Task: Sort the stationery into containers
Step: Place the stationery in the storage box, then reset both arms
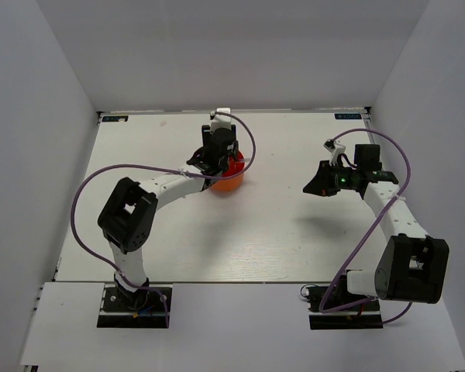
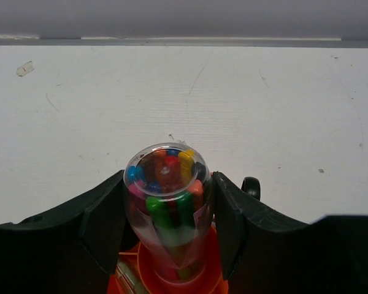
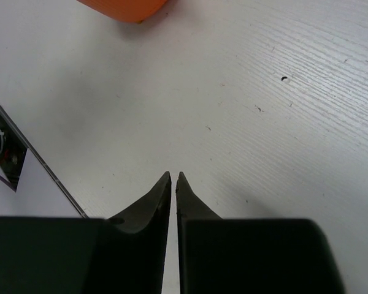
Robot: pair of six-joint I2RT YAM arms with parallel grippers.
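The round orange-red organiser [image 1: 231,181] stands at the table's far middle. My left gripper [image 1: 218,155] is over it, shut on the chunky pink-and-green pen [image 2: 165,184], a clear barrel with several coloured tips. The pen stands upright with its lower end in the organiser's central cup [image 2: 148,274]. A black loop [image 2: 251,187], like a scissors handle, shows behind my right-hand finger. A pale item [image 2: 127,278] lies in a side compartment. My right gripper [image 1: 315,186] is shut and empty above bare table at the right [image 3: 173,176]. The organiser's edge shows in the right wrist view [image 3: 126,9].
A scrap of tape [image 2: 25,68] lies on the table far left of the organiser. White walls enclose the table at the back and sides. The table's near edge and a base plate [image 3: 3,150] show at the left of the right wrist view.
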